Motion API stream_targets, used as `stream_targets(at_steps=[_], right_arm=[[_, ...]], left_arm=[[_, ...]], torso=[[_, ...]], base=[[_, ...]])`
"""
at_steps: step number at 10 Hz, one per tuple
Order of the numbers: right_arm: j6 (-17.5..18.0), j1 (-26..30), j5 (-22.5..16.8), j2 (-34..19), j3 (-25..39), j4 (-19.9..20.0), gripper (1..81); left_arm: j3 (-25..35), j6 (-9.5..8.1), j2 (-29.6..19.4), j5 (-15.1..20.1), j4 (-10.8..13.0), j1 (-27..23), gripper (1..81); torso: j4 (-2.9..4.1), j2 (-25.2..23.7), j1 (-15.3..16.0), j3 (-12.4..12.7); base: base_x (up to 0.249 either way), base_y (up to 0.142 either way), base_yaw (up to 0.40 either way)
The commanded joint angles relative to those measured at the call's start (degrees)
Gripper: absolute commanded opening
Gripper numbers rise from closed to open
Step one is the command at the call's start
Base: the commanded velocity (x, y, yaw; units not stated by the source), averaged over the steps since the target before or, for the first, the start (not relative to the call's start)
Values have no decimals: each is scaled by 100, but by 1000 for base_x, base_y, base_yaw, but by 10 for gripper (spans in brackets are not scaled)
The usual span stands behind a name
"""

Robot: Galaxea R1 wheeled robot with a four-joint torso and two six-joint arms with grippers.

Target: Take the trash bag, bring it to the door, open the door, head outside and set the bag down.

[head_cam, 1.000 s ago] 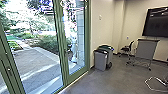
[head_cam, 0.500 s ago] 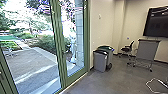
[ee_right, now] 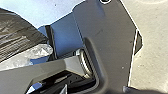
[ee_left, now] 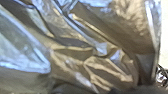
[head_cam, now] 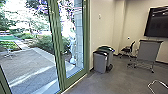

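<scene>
Crumpled, shiny plastic of the trash bag (ee_left: 75,52) lies right in front of the camera in the left wrist view. Part of the dark bag (ee_right: 20,35) also appears in the right wrist view, beside a blue-grey surface. In the head view the glass door (head_cam: 32,60) with its green frame stands at the left. How either gripper stands cannot be made out.
Two bins, a grey one (head_cam: 100,62) and one with a green lid (head_cam: 106,48), stand by the wall right of the door. Farther right are a chair (head_cam: 127,50), a grey wheeled stand (head_cam: 148,51) and a wall screen (head_cam: 157,22). Paving (head_cam: 30,65) lies beyond the glass.
The head view has shifted slightly, so the door frame lies farther left and more of the paving outside shows through the glass.
</scene>
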Motion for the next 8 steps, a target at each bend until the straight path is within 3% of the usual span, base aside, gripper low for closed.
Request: stream_targets(at_steps=[1,4,8], right_arm=[[-24,239,-308,43,24,-61,811],[-24,230,-308,25,33,-52,811],[-24,248,-308,8,24,-61,811]], left_arm=[[-9,56,-27,290,45,-399,10],[-9,56,-10,290,45,-408,10],[-9,56,-10,290,45,-408,10]], torso=[[0,0,0,0],[0,2,0,0],[0,2,-2,0]], base=[[134,0,0],[137,0,0],[155,-76,0]])
